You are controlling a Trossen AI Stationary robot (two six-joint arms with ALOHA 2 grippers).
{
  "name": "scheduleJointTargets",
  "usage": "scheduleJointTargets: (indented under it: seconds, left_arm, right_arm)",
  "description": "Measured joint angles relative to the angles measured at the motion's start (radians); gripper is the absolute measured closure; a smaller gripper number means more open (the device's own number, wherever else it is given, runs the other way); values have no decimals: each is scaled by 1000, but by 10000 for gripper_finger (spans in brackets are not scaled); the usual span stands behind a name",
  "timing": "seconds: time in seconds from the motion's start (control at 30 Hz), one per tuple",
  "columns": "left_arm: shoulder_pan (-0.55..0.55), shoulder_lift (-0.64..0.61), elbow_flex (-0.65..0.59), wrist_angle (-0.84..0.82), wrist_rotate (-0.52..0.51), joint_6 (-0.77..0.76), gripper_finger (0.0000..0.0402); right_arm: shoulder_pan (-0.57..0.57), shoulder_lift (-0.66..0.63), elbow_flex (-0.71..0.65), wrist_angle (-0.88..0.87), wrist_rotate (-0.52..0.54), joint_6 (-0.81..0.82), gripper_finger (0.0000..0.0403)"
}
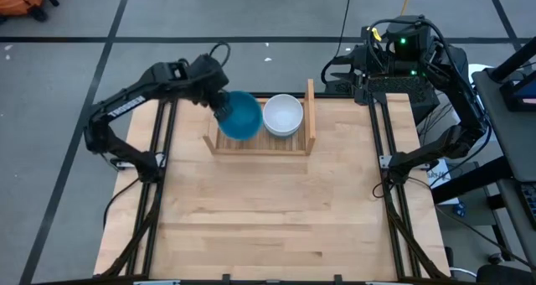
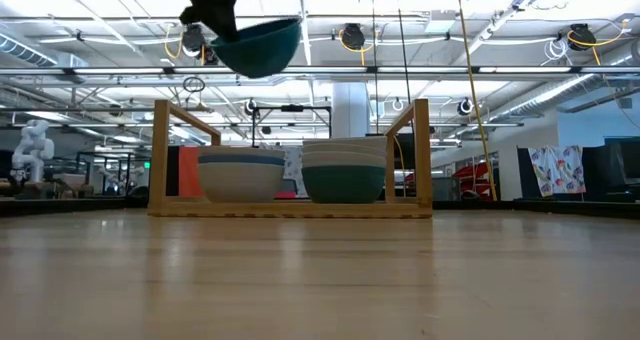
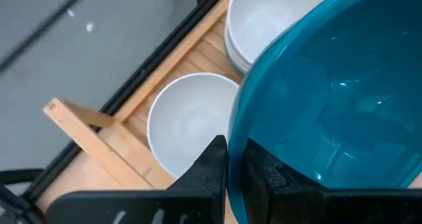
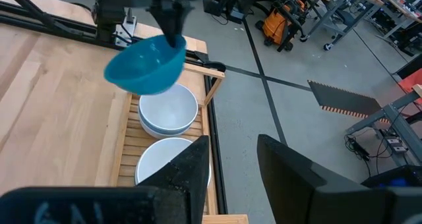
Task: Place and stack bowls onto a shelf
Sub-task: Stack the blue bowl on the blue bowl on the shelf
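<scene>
A bright blue bowl [image 1: 240, 116] hangs in the air over the left end of the wooden shelf [image 1: 260, 145], which stands at the table's far middle. My left gripper [image 3: 236, 151] is shut on it. Below it on the shelf sits a stack topped by a white bowl [image 3: 191, 122]. Beside that, toward the table's right, is a second stack [image 2: 343, 175] with white bowls over a dark green one. My right gripper [image 4: 231, 165] waits open and raised at the table's far right, touching nothing. My left gripper pinches the blue bowl's rim [image 3: 239, 122], one finger inside the bowl and one outside against its wall. The fingers [image 4: 173, 23] come from above, slanting down. The bowl hangs tilted below them, its hollow upward, clear of the bowls on the shelf.
The shelf's two upright side boards [image 2: 160, 155] [image 2: 421, 155] flank the stacks. Bare wooden tabletop [image 1: 268, 218] stretches from the shelf to the near edge. Black frame rails [image 1: 155, 193] [image 1: 394, 201] run along both table sides.
</scene>
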Motion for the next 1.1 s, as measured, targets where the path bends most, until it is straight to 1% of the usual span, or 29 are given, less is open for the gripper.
scheduleJointTargets:
  seconds: [0.1, 0.23, 0.37, 0.43, 0.6, 0.73, 0.83, 0.93, 1.1]
  left_arm:
    - [63, 27, 0, 2, 58, 36, 377]
    - [121, 83, 0, -4, 77, 89, 377]
    - [173, 144, 0, -9, 173, 119, 377]
    - [195, 180, 0, -26, 199, 135, 377]
    - [230, 263, 0, -73, 196, 187, 377]
    - [253, 303, 0, -70, 185, 225, 378]
    - [269, 321, 0, -62, 174, 243, 378]
    - [277, 334, 0, -65, 131, 254, 378]
    - [292, 341, 0, -70, 126, 280, 378]
  right_arm:
    - [0, 0, 0, 0, 0, 0, 280]
    - [0, 0, 0, 0, 0, 1, 280]
    - [0, 0, 0, 0, 0, 1, 280]
    - [0, 0, 0, 0, 0, 2, 280]
    - [0, 0, 0, 0, 0, 3, 280]
    - [0, 0, 0, 0, 0, 3, 280]
    - [0, 0, 0, 0, 0, 3, 280]
    - [0, 0, 0, 0, 0, 3, 280]
    - [0, 0, 0, 0, 0, 3, 280]
